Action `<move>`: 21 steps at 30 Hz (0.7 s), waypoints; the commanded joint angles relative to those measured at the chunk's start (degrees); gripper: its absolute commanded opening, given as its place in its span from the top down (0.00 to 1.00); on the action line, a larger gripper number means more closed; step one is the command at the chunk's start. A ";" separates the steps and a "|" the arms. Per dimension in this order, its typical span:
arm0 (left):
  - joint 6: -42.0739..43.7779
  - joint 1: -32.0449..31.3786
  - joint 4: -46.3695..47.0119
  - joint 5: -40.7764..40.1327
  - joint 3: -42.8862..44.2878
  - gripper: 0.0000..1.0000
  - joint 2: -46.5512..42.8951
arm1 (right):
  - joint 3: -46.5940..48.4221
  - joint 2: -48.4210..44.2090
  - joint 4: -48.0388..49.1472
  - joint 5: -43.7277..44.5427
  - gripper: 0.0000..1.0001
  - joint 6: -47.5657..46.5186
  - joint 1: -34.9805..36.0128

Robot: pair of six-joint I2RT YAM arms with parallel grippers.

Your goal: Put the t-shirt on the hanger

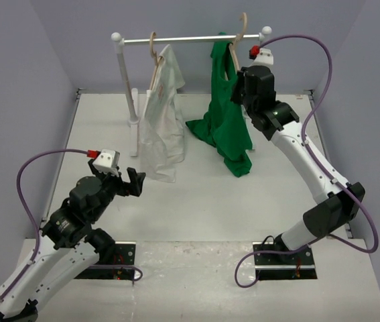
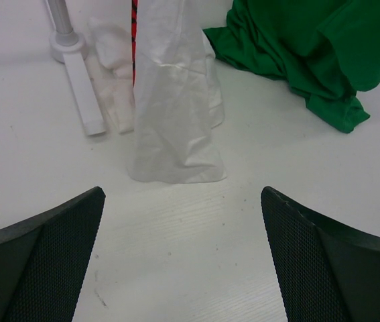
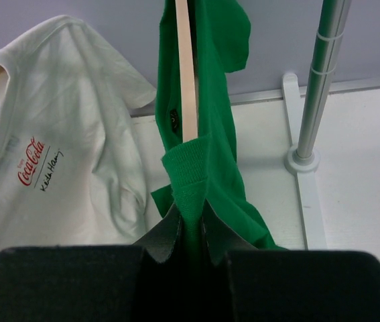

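A green t-shirt (image 1: 226, 127) hangs partly over a tan wooden hanger (image 1: 236, 47) on the rail, its lower part bunched on the table. In the right wrist view the hanger's arm (image 3: 185, 74) runs down into the green collar (image 3: 186, 174). My right gripper (image 3: 190, 235) is shut on the green t-shirt's collar, up by the hanger (image 1: 243, 90). My left gripper (image 2: 183, 255) is open and empty, well above the table in front of the white shirt; it shows in the top view (image 1: 131, 181). The green shirt's bunched hem also shows in the left wrist view (image 2: 310, 60).
A white Coca-Cola t-shirt (image 1: 163, 121) hangs on a second wooden hanger (image 1: 153, 50) at the rail's left. The white rack (image 1: 190, 40) has posts and feet (image 2: 82, 94) on the table (image 1: 196, 201). Grey walls enclose the table.
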 commanded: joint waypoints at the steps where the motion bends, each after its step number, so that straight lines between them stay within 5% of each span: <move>1: -0.23 0.23 3.68 -0.84 -0.29 0.00 2.01 | -1.51 0.43 8.90 -0.13 1.00 2.55 0.13; 17: -0.45 2.18 3.55 -3.48 -0.66 0.00 2.12 | -13.89 -0.61 14.97 2.28 0.96 6.41 3.12; 19: -1.29 3.68 2.72 -5.25 -0.51 0.00 3.61 | -14.07 -1.01 14.11 3.06 0.83 6.73 3.27; 21: -2.44 5.69 1.57 -7.91 0.33 0.00 5.57 | -13.33 -1.65 12.50 2.99 0.53 7.05 3.34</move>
